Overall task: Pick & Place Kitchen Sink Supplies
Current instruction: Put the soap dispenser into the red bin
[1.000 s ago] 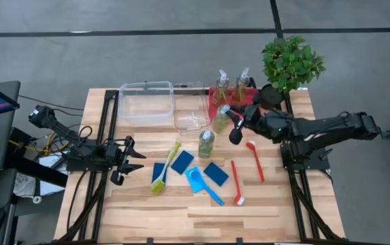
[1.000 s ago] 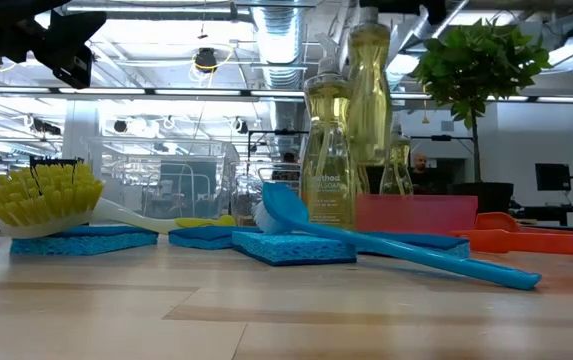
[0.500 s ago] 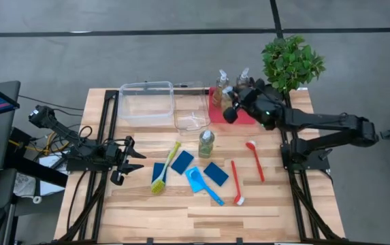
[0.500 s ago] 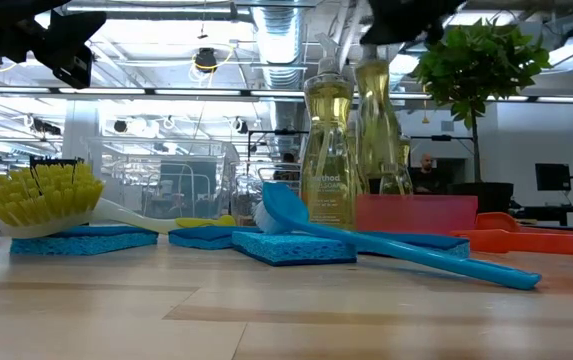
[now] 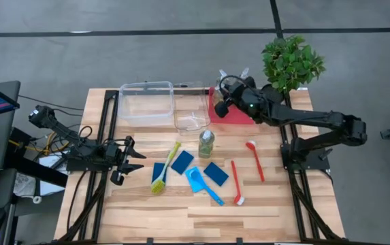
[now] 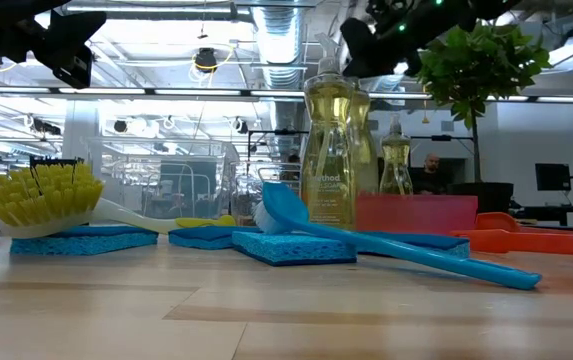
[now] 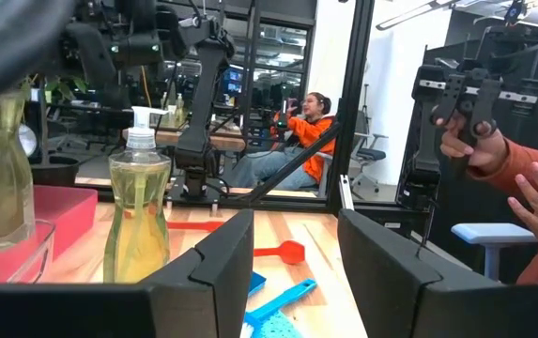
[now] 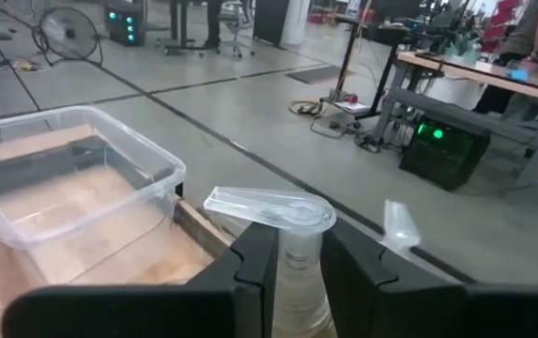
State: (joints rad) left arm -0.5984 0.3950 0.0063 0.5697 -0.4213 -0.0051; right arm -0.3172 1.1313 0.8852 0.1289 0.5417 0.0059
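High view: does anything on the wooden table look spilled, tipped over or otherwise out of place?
Nothing looks spilled or damaged. The clear pump bottle of yellow-green liquid stands upright, alone in the middle of the table. The only untidy spots are that the green long-handled brush and the blue brush each lie partly across a flat blue sponge.

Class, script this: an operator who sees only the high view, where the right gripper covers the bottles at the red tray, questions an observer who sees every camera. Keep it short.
Operator: What is under the right gripper?
Observer: The right wrist view shows its fingers on either side of a pump bottle, gripping the neck just below the pump head.
Operator: Is anything else standing at the red tray?
Observer: Yes. The low view shows a second bottle upright behind the tray's front wall.
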